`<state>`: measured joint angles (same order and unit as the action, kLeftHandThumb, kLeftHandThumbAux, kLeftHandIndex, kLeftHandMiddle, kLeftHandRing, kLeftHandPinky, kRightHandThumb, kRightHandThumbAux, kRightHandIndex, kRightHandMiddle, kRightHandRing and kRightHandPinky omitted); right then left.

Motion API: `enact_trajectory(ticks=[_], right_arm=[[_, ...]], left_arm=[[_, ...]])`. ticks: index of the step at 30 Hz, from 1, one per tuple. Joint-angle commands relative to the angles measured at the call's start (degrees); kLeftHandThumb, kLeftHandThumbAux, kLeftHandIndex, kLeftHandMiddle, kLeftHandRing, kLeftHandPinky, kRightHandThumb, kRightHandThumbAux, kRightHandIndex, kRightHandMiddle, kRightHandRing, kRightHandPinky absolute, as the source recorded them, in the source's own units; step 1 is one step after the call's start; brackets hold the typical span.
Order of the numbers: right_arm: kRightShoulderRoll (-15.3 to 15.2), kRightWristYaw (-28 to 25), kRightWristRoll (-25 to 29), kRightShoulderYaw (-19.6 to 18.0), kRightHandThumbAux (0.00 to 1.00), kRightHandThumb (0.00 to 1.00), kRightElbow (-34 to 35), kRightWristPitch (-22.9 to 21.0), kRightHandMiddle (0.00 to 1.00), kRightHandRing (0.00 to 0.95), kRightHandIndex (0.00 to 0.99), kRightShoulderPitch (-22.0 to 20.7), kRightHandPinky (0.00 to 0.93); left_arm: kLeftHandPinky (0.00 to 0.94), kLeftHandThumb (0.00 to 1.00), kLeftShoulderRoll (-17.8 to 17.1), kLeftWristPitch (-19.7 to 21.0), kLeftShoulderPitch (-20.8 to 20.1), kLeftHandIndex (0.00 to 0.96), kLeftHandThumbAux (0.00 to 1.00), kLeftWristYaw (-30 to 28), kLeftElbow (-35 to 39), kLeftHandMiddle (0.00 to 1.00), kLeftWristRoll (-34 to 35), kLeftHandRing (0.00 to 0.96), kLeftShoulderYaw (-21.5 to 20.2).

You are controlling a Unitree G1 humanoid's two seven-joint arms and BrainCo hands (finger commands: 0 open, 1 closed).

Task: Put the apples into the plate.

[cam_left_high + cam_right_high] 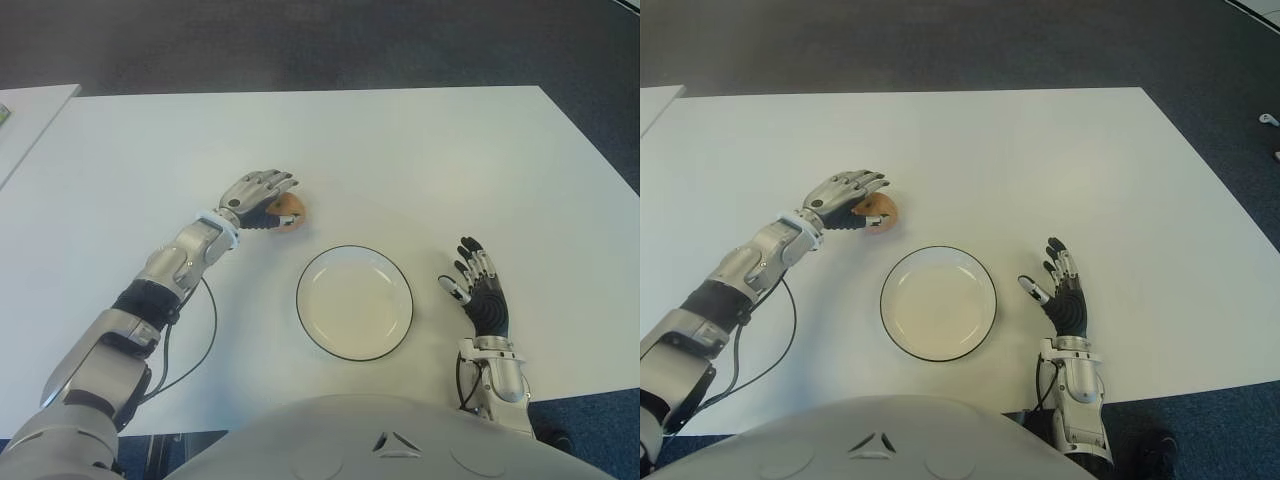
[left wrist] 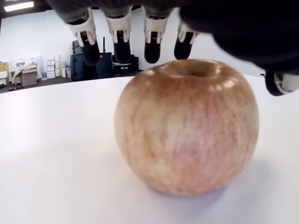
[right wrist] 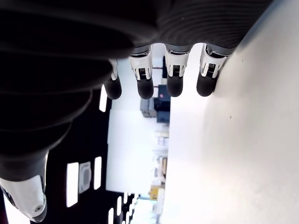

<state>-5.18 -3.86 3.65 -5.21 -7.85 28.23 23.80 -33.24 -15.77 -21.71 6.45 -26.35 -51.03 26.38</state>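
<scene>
Left wrist view shows the apple (image 2: 187, 135) sitting on the table (image 2: 56, 154), with the left hand (image 1: 258, 198) over it, fingers (image 2: 120, 44) spread above and not squeezing yet. If they close off-center, the round apple may roll away from the empty plate (image 1: 306, 318). The right hand (image 1: 482, 295) shows beside the plate's right, fingers open, holding nothing.

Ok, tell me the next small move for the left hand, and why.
Probably close the fingers around the apple. The left hand arches over it with fingers spread, not gripping, and the apple sits on the table, left of the empty plate. The right hand shows open, right of the plate.
</scene>
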Motion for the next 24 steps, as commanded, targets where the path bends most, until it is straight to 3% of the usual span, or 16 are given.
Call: enact_trajectory(ticks=[1, 13, 24], right_arm=[[2.93, -0.25, -0.26, 2.09, 0.629, 0.171, -6.56, -4.85, 0.026, 0.024, 0.034, 5.42, 0.069], [2.97, 0.08, -0.84, 2.0, 0.635, 0.156, -6.12, -4.3, 0.022, 0.019, 0.028, 6.25, 0.058], [2.66, 0.2, -1.09, 1.92, 0.631, 0.15, -4.97, -4.43, 0.022, 0.02, 0.029, 7.42, 0.067]], left_arm=[[0.0, 0.306, 0.93, 0.1, -1.01, 0.0, 0.151, 1.06, -2.77, 0.0, -1.42, 0.0, 1.53], [0.0, 0.306, 2.14, -0.19, -2.67, 0.0, 0.157, 3.05, -7.6, 0.0, -1.66, 0.0, 3.02], [0.0, 0.304, 4.79, -1.03, -5.67, 0.0, 0.161, 7.44, -17.17, 0.0, -2.35, 0.0, 6.09]])
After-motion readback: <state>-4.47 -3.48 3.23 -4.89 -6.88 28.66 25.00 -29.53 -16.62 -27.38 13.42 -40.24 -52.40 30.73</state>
